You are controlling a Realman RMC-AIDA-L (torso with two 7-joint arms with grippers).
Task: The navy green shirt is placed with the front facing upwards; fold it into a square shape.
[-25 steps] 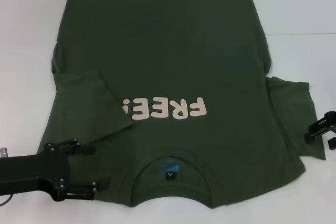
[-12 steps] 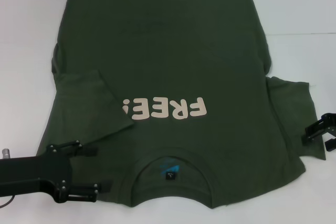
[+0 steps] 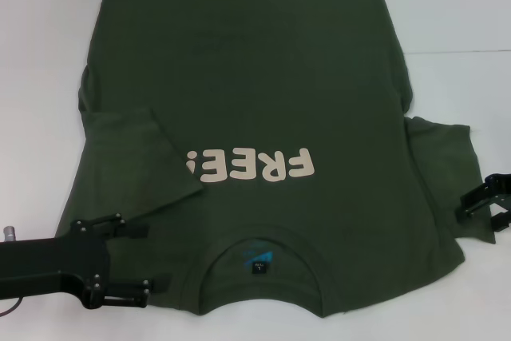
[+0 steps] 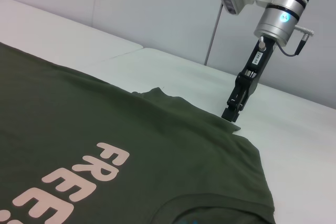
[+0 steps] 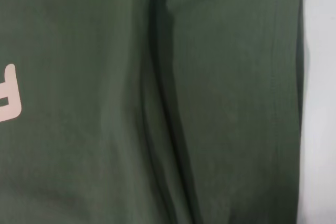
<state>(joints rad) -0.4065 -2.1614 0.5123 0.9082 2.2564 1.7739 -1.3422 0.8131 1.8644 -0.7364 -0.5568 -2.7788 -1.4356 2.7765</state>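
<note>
White tabletop (image 3: pixel 40 53): navy green shirt (image 3: pixel 255 77) flat, L gripper (image 3: pixel 132 265) spread beside shoulder, R gripper (image 3: pixel 489 207) spread at sleeve—should pinch hem cleanly.

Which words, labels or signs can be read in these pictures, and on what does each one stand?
"FREE!" in cream letters on the chest of the shirt; the print appears upside down in the head view.
The neck label, blue, inside the collar: it has a small mark, too small to read.
No readable text on the left gripper or the right gripper.
</note>
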